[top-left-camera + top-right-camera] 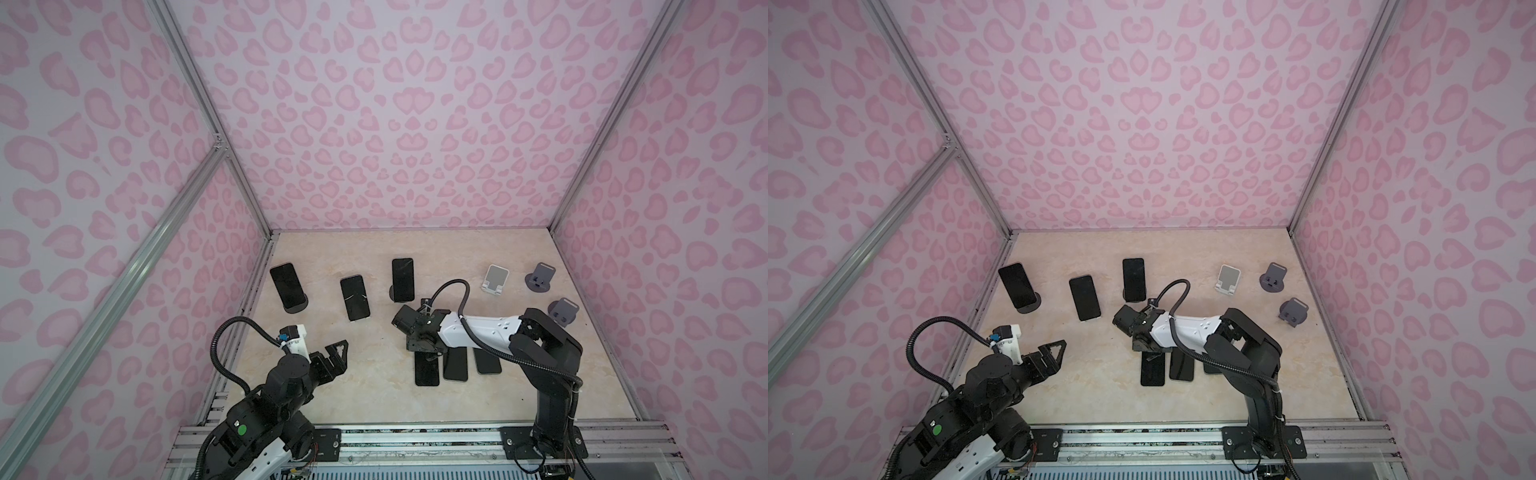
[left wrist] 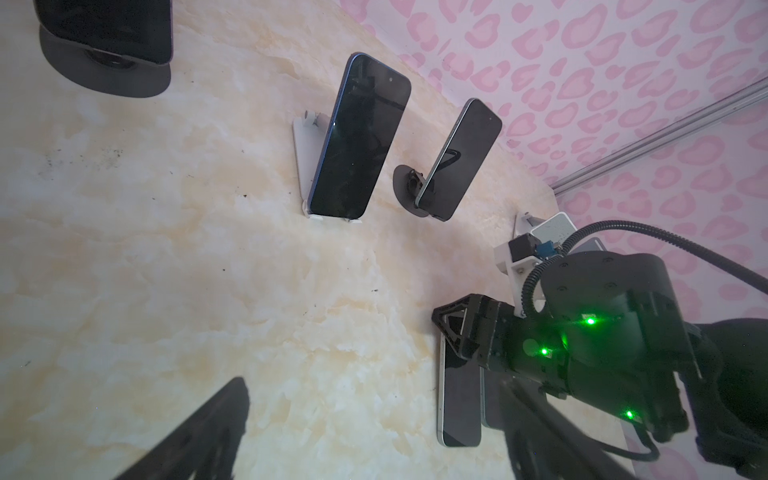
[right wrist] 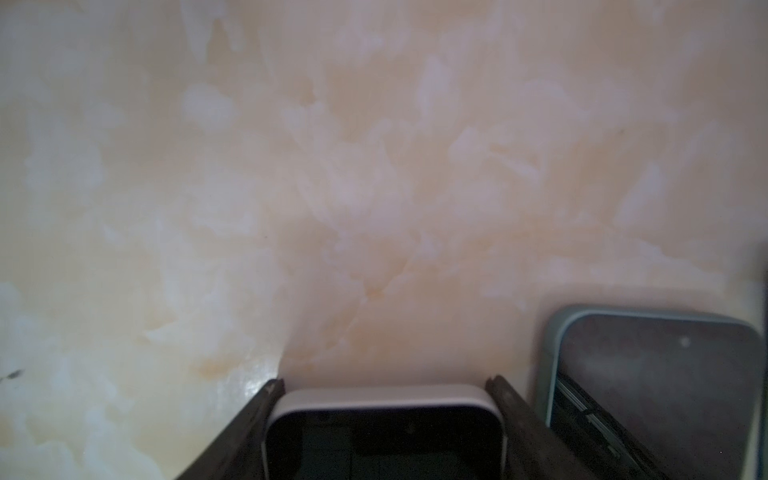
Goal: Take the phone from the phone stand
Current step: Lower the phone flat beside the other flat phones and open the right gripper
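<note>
My right gripper (image 3: 385,383) opens around the leftmost phone (image 3: 382,440) lying flat; my left gripper (image 1: 340,349) gapes wide, empty.

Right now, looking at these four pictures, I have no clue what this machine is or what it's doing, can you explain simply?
These are two robot arms bolted at a table's front edge, each ending in a gripper. Two pictures look down from overhead; the other two come from cameras on the arms' wrists. At the back, three phones lean on stands, beside three empty stands. Three more phones lie flat nearer the front. The right gripper has its jaws on either side of the leftmost flat one, a pale-edged phone, apparently letting go of it. The left gripper hovers open, holding nothing.
</note>
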You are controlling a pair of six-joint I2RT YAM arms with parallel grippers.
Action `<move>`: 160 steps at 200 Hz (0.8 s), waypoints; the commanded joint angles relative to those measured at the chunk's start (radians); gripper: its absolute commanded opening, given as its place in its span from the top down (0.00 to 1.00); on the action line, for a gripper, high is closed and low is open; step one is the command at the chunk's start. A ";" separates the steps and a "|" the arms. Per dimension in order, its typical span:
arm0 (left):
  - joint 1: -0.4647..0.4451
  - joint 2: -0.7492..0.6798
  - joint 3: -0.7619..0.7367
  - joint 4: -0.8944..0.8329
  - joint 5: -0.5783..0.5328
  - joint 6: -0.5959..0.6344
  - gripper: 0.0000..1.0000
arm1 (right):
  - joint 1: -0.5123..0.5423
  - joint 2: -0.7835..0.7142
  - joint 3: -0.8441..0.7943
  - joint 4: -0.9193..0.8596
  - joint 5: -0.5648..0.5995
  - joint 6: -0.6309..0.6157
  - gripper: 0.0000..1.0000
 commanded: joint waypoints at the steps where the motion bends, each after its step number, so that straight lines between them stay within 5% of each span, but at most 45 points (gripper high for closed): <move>1: 0.002 0.008 0.007 -0.004 -0.025 -0.023 0.02 | 0.003 0.018 -0.019 0.000 0.009 0.008 0.26; 96: 0.001 -0.013 0.065 -0.072 -0.074 -0.078 0.00 | 0.005 -0.012 -0.071 0.091 -0.049 -0.054 0.19; 160: 0.002 0.076 0.191 -0.104 -0.106 -0.068 0.00 | 0.005 -0.227 -0.024 0.050 -0.048 -0.194 0.12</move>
